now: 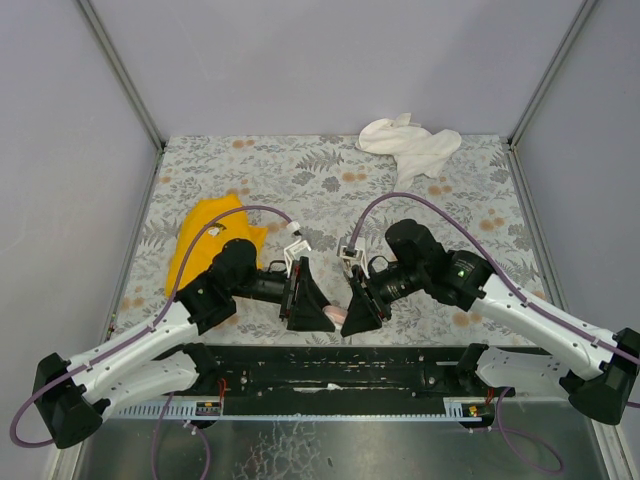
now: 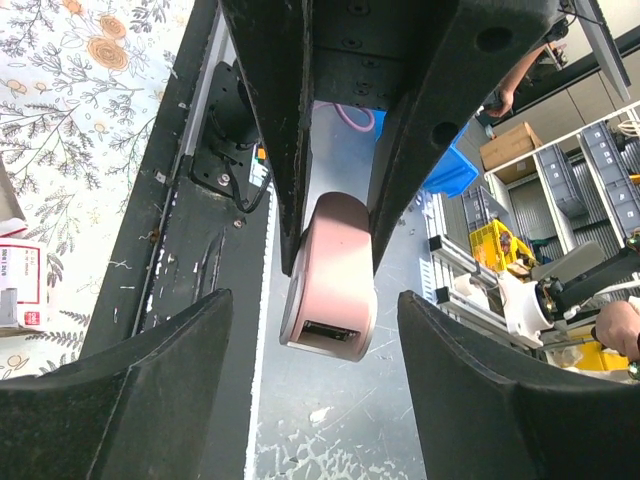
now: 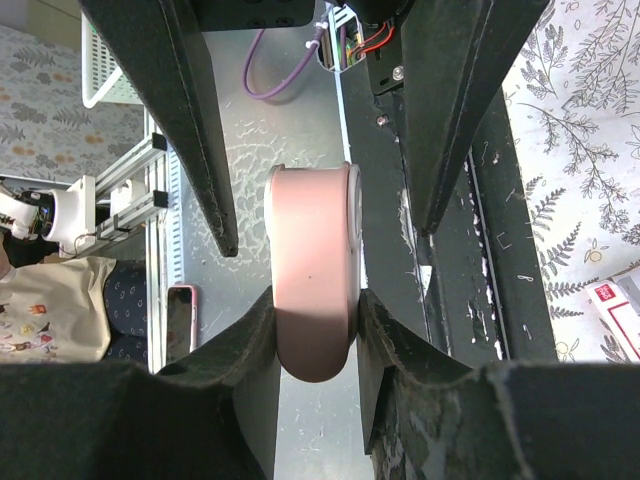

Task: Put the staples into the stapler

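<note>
Two pincers are seen tip to tip, high over the near edge of the table (image 1: 470,190), just beyond the black rail (image 1: 330,365) on which the arms are mounted. The stapler (image 3: 312,280) is clamped in the right pincer (image 3: 315,305). Its pink body is pressed on both flanks by that pincer's fingers (image 3: 240,385), and its rounded end is tucked between them. The rest of it points away from the wrist, towards the left pincer (image 2: 315,305).

The left pincer stands open. Its fingers (image 2: 130,400) are spread wide to either side of the stapler's free end, and a clear gap is left on each side, so no contact is made. A small dark slot edged with metal is seen on the end turned towards the left pincer.

A corner of the staple box (image 2: 18,290), red and white, is cut off at the edge of both wrist views. It lies on the patterned table cover, on the side of the pincers away from the rail and well apart from both. Whether its tray is slid out cannot be told.

A yellow cloth (image 1: 205,245) is spread behind the left pincer, partly covered by that arm. A crumpled white cloth (image 1: 408,143) lies well beyond the right pincer, at the far edge of the table.
</note>
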### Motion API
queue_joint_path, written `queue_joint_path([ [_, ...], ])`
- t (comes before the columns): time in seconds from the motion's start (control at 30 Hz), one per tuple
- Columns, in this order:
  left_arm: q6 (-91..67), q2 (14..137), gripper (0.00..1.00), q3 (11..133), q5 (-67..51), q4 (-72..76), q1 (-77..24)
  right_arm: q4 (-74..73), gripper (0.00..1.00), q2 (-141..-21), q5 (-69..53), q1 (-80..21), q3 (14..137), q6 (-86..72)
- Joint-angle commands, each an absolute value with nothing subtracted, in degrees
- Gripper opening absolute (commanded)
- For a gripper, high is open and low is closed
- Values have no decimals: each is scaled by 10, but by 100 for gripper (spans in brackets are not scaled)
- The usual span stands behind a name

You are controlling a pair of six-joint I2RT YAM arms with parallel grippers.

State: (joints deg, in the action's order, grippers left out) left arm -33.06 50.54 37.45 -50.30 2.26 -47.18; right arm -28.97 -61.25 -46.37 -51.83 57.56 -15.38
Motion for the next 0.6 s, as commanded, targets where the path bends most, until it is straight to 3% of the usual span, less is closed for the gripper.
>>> queue_joint_path([
  [0.0,-345,495,65,363,-491,75,-474,-287,0,-613,-490,-514,580,-148],
  [0.23,-348,495,43,358,-493,78,-473,-286,0,-613,-487,-514,581,-149],
  [0.37,-346,492,19,356,-487,72,-473,-286,0,-611,-474,-514,581,-149],
  [0.4,-345,492,10,355,-484,70,-473,-287,6,-608,-464,-514,582,-151],
  [0.43,-343,490,4,354,-478,71,-474,-285,20,-604,-448,-514,583,-154],
  [0.47,-343,486,0,352,-466,71,-473,-286,42,-597,-426,-513,585,-160],
  [0.57,-350,466,0,332,-423,98,-474,-275,84,-563,-334,-512,587,-187],
])
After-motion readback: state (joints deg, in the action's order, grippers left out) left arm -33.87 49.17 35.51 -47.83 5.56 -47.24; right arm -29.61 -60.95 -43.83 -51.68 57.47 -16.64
